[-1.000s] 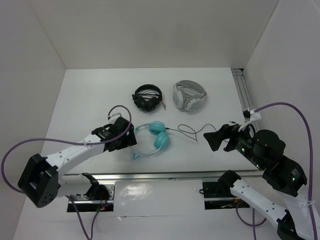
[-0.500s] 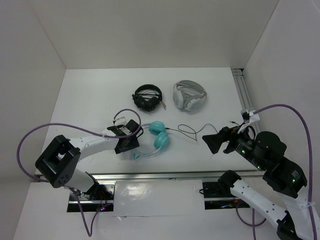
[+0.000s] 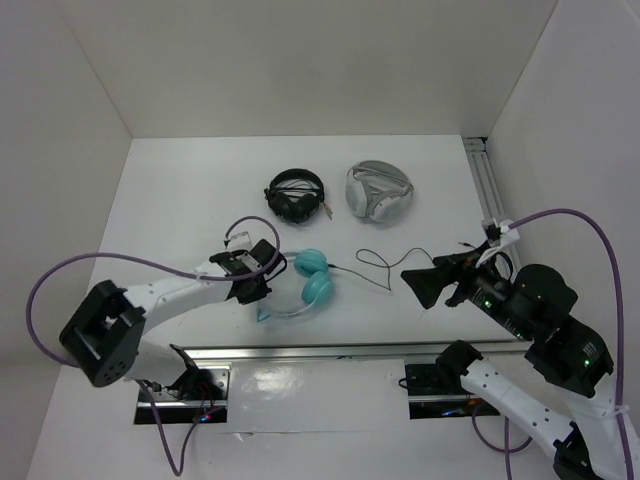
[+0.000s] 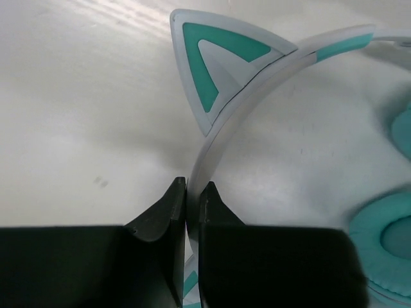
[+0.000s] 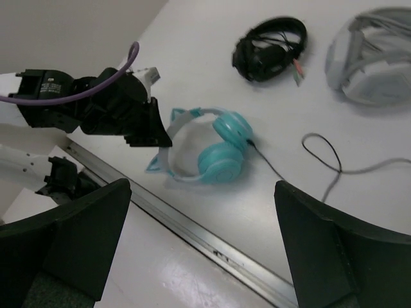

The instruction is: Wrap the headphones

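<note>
L hand [image 4: 192,192] is pinched tight on the headband [image 4: 210,154] of the teal headphones [image 3: 316,284], w/ its fingers [image 4: 164,218] pressed to either side of the pale band just below a cat ear [image 4: 215,64]. In the wrist view the band vanishes btwn the fingers, and both ear cups [image 4: 385,244] are cut off at the frame's right edge. From above, the hand covers part of the band's left stretch.

The headphones lie on the tabletop [image 3: 170,200], cups right of the grip. The thin black cable [image 3: 376,262] loops away right from the cups; its far end peeks out from behind the R hand [image 3: 413,284]. That hand hovers right of the headphones, fingers spread wide, nothing in it. Its own view shows only part of each finger.

Beyond the headphones sit black headphones [image 3: 295,195] and white-grey headphones [image 3: 378,190], near each other. Any lettering is too small to read.
</note>
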`<state>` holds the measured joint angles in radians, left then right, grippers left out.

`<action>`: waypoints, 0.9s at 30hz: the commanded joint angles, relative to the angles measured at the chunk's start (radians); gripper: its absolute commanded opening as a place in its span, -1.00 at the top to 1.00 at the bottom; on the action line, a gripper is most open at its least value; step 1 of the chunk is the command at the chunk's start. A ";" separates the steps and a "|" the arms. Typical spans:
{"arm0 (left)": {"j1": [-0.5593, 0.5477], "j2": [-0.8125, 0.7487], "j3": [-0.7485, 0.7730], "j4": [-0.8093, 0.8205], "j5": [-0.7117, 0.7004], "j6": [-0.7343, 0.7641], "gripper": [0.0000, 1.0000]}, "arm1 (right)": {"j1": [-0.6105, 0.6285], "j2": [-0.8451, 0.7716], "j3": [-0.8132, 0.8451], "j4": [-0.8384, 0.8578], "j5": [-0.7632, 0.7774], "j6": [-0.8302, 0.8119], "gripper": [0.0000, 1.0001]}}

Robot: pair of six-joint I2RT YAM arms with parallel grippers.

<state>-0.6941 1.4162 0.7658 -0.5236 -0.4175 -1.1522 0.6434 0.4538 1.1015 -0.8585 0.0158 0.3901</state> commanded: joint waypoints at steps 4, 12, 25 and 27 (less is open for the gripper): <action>-0.153 -0.362 0.295 -0.465 -0.188 0.032 1.00 | -0.002 -0.122 -0.320 0.474 -0.252 0.015 -1.00; -0.111 -0.398 0.794 -0.841 -0.389 0.261 1.00 | -0.002 -0.016 -0.598 1.009 -0.303 -0.016 -1.00; 0.079 -0.367 1.138 -0.842 -0.242 0.490 1.00 | -0.002 0.338 -0.647 1.437 -0.409 0.021 -0.80; 0.090 -0.367 1.148 -0.842 -0.230 0.490 1.00 | -0.002 0.359 -0.666 1.512 -0.430 0.044 -0.76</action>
<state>-0.6235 1.0618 1.8668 -1.4071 -0.6884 -0.6788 0.6430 0.7879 0.4637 0.4545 -0.3721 0.4118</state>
